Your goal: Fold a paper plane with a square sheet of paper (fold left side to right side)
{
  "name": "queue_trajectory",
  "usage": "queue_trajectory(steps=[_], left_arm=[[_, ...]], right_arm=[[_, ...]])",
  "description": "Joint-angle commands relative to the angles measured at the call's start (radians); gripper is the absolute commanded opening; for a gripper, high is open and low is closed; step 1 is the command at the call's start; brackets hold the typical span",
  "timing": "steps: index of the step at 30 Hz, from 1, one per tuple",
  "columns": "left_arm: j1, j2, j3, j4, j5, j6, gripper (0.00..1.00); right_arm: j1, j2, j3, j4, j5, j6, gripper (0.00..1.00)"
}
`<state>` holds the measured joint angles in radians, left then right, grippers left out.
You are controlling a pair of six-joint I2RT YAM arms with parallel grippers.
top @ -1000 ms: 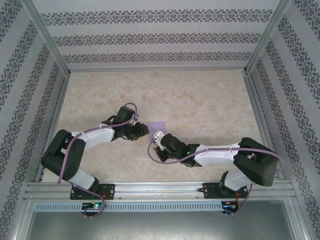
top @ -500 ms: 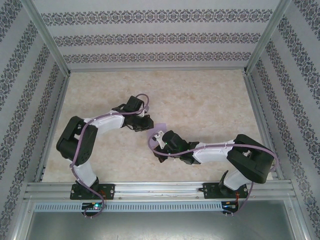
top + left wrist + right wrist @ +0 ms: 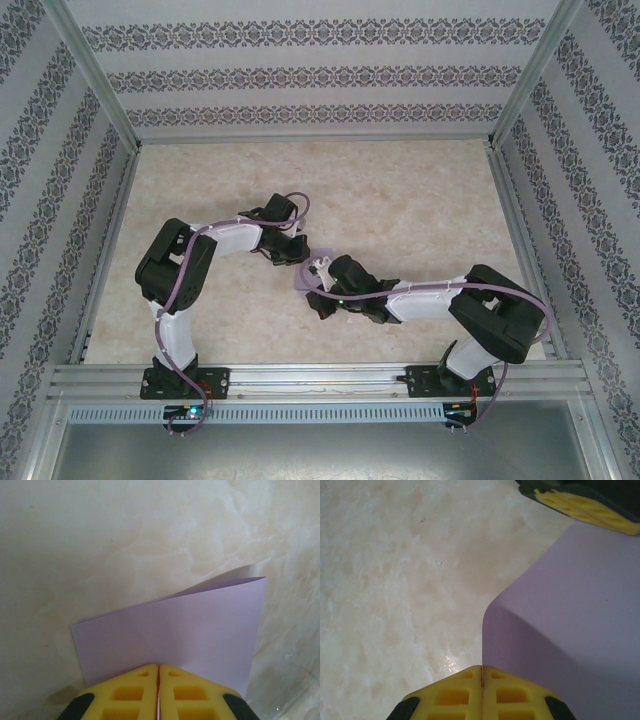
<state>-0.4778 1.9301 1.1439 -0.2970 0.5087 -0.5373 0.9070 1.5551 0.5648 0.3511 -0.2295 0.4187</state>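
Square sheet of paper [image 3: 170, 630], pale lavender and matte, near the middle of the table [image 3: 420, 190], doubled over loosely, top layer bowed up at one corner and not yet creased flat. Left gripper [image 3: 158, 692] pressed together on one edge of it, paper caught in the seam between the yellow fingers. Right gripper [image 3: 482, 692] likewise pinched tight on another edge, with a soft bend in the paper just beyond the pinch. Likely to handle as very light and limp: almost no weight, sagging across its own span, easily dented, torn or creased in the wrong place by a hard tug, and prone to sliding on the smooth marbled table. Best taken by an edge or corner with a shallow pinch, well clear of the intended fold line. Best moved slowly, both holds travelling together to keep the layers aligned.
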Motion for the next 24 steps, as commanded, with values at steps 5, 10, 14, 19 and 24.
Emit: queue_trajectory(steps=[5, 10, 14, 19, 24], left_arm=[[-0.01, 0.032, -0.028, -0.076, -0.089, 0.025, 0.07], [-0.011, 0.025, -0.041, -0.082, -0.112, 0.02, 0.06], [-0.012, 0.02, -0.048, -0.082, -0.119, 0.018, 0.06], [-0.013, 0.02, -0.048, -0.08, -0.117, 0.016, 0.06], [-0.013, 0.018, -0.049, -0.079, -0.118, 0.016, 0.06]], right_arm=[[-0.054, 0.005, -0.024, 0.025, -0.045, 0.085, 0.0], [-0.095, 0.012, -0.019, 0.005, -0.062, 0.124, 0.0], [-0.11, 0.016, -0.01, -0.017, -0.058, 0.125, 0.0], [-0.118, 0.037, 0.011, -0.05, -0.054, 0.113, 0.0], [-0.123, 0.051, 0.014, -0.052, -0.048, 0.116, 0.0]])
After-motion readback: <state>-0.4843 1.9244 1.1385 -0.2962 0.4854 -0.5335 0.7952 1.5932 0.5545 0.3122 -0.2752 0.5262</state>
